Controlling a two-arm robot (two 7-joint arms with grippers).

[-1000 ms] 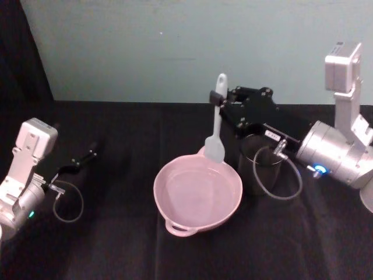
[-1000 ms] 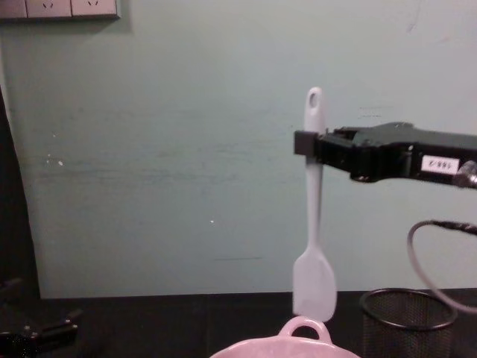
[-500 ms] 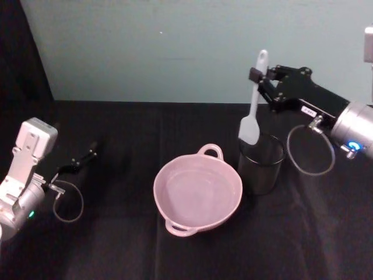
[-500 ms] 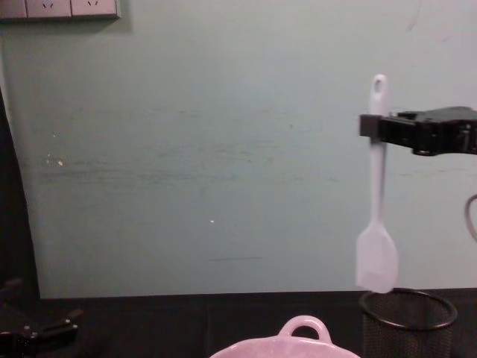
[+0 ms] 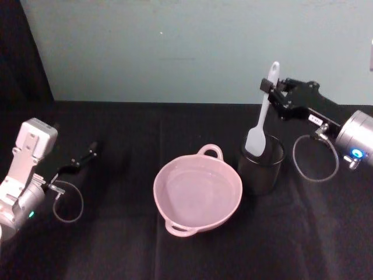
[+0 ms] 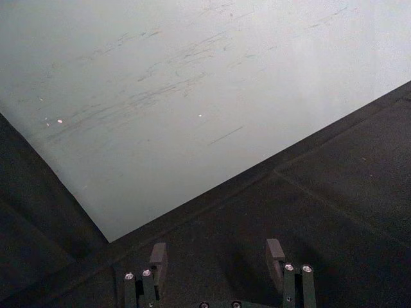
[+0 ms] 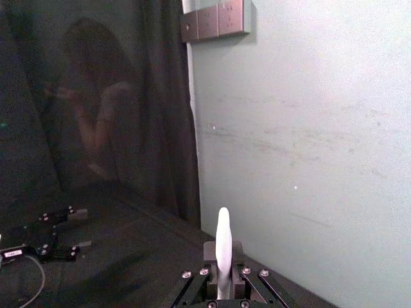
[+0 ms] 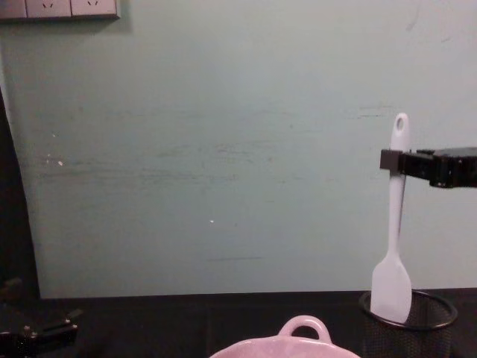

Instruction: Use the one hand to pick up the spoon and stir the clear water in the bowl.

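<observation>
So the right claw is clamping the long slim white plastic spoon near its handle top, right of centre in the head view, blade tip dipping into the black wire-mesh cup rather than the wide pale pink glossy bowl. Looks like it's being stowed, or stirring isn't happening yet. The left claw is sitting open over the black tabletop.

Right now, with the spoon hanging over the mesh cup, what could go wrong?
1. The right gripper pinches the spoon high on its handle, so the blade can swing and catch the black mesh cup rim.
2. The cup looks light and could tip into the pink bowl beside it.
</observation>
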